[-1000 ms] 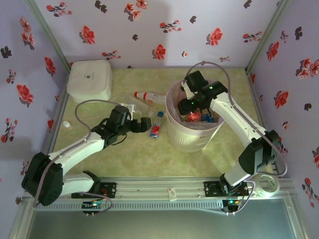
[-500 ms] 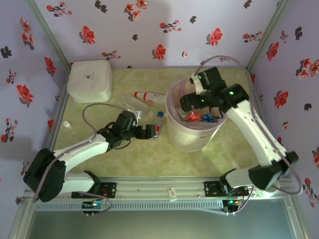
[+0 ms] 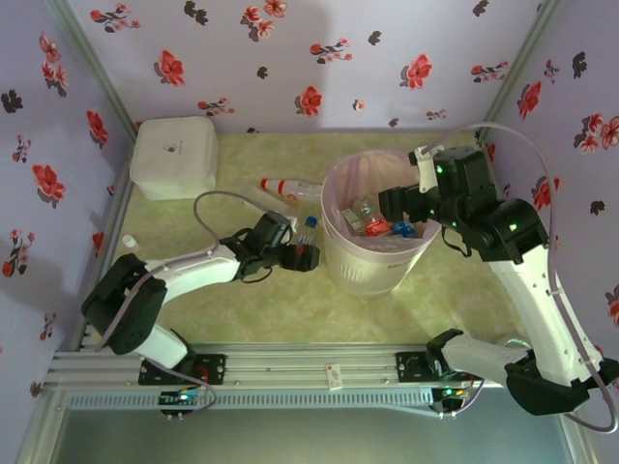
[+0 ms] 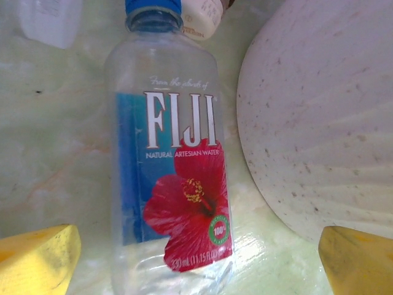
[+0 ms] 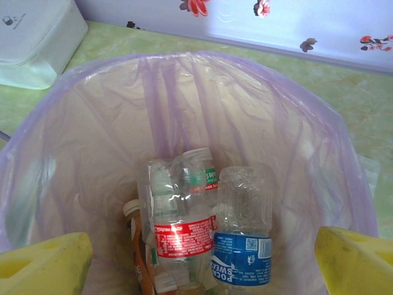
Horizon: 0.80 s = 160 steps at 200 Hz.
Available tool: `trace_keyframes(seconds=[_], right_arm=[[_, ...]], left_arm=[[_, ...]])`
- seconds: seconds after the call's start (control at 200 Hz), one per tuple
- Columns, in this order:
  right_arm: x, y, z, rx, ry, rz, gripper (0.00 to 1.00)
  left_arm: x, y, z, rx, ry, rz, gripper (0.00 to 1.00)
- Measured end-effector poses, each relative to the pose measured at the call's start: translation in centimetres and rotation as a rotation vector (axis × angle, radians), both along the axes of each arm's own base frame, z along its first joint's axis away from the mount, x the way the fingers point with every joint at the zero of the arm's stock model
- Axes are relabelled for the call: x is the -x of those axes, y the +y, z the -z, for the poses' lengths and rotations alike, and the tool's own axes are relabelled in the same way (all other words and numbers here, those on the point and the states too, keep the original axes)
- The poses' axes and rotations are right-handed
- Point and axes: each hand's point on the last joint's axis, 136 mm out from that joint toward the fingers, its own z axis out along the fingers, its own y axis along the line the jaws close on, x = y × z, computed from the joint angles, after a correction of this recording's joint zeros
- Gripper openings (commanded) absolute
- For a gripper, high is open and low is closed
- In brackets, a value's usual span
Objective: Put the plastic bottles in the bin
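1. Left pincer [image 4: 196, 264]: jaws spread wide, yellow fingertips [image 4: 37, 258] at either lower corner of the wrist view, nothing clamped.
2. A clear Fiji bottle [image 4: 169, 166] with a blue cap and a red flower label lies flat on the counter [image 3: 251, 309] between those tips. It lies closer to the left tip, and contact cannot be told.
3. The ribbed white wall of the bin [image 4: 319, 123] stands just right of that bottle.
4. From above, the left pincer [image 3: 302, 257] sits low at the bin's left side.
5. Right pincer [image 5: 199, 264]: jaws apart, empty, hanging above the open bin [image 3: 363, 271] near its right rim.
6. Inside the pink liner [image 5: 92, 153] lie several bottles, among them a red-labelled one [image 5: 178, 236] and a blue-labelled one [image 5: 242, 258], side by side.
7. Another bottle with a red label [image 3: 288, 188] lies on the counter, far-left of the bin.
8. A white lidded box [image 3: 174, 157] sits in the far-left corner.
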Motion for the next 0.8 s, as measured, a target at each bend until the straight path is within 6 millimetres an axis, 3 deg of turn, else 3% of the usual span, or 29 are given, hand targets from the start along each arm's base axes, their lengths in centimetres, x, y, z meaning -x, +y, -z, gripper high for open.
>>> trace_keyframes(seconds=[0.285, 0.49, 0.8], right_arm=[[0.2, -1.1, -0.6, 0.003, -0.034, 0.038, 0.96], [0.1, -1.3, -0.7, -0.002, -0.044, 0.045, 0.96], [0.1, -1.0, -0.8, -0.019, -0.044, 0.034, 0.95]], left_arm=[[0.2, -0.3, 2.5, -0.152, 0.023, -0.006, 0.90], [0.1, 0.2, 3.2, -0.221, 0.022, -0.026, 0.66], [-0.1, 0.4, 3.2, -0.236, 0.010, -0.033, 0.59]])
